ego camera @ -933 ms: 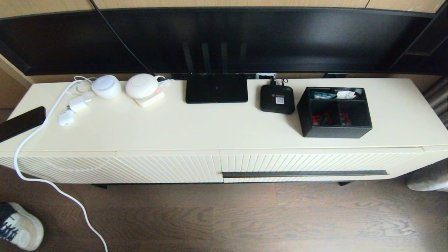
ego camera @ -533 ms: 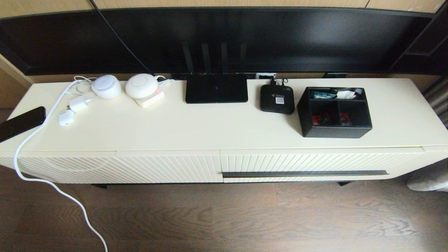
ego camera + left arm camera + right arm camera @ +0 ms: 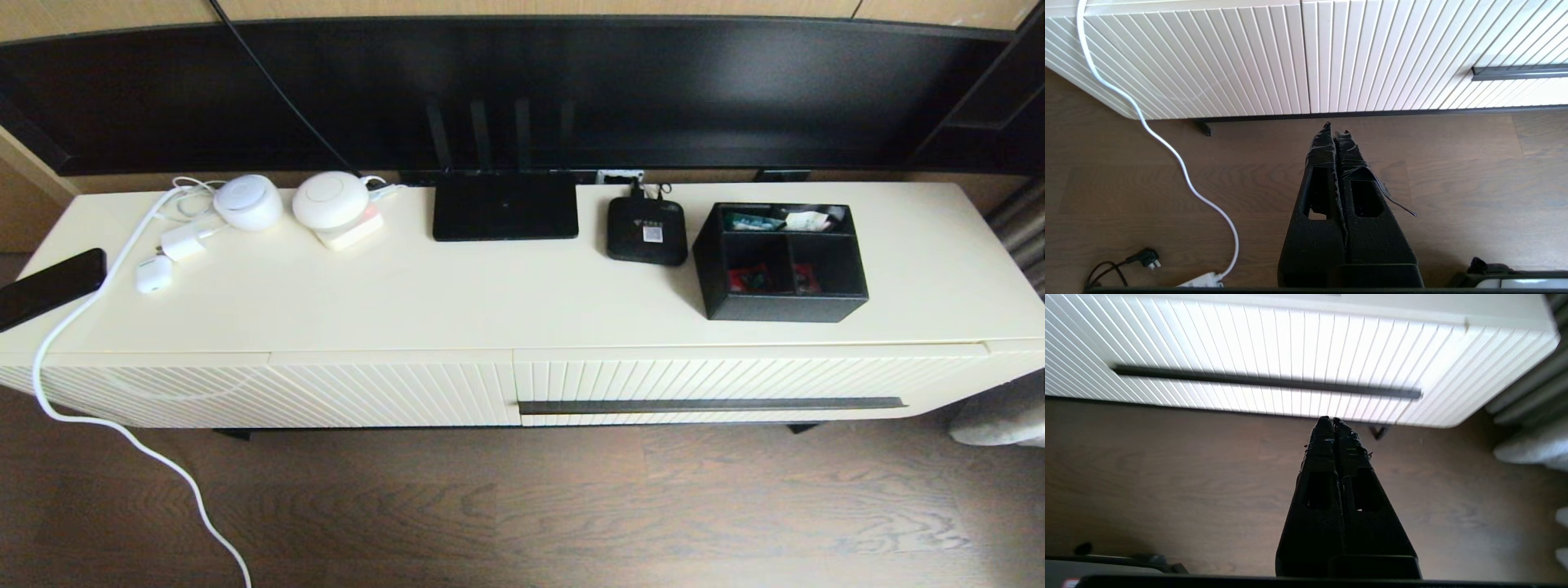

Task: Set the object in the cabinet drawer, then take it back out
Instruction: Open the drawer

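The black organizer box (image 3: 781,261) stands on the cabinet top at the right, with red and white packets in its three compartments. Below it the cream ribbed drawer (image 3: 735,380) is closed, its long dark handle bar (image 3: 710,405) across the front. That handle bar (image 3: 1265,381) also shows in the right wrist view, ahead of my right gripper (image 3: 1332,420), which is shut and empty above the floor. My left gripper (image 3: 1336,130) is shut and empty too, low before the cabinet, with the handle bar's end (image 3: 1519,72) off to one side. Neither arm shows in the head view.
On the cabinet top are a flat black router (image 3: 504,205), a small black set-top box (image 3: 647,231), two white round devices (image 3: 331,201), chargers (image 3: 184,242) and a phone (image 3: 51,286). A white cable (image 3: 122,425) hangs to the wooden floor. The handle-less ribbed front (image 3: 269,392) is at left.
A person's shoe at the lower left of the head view has gone from sight. The box, drawer and other things have not moved.
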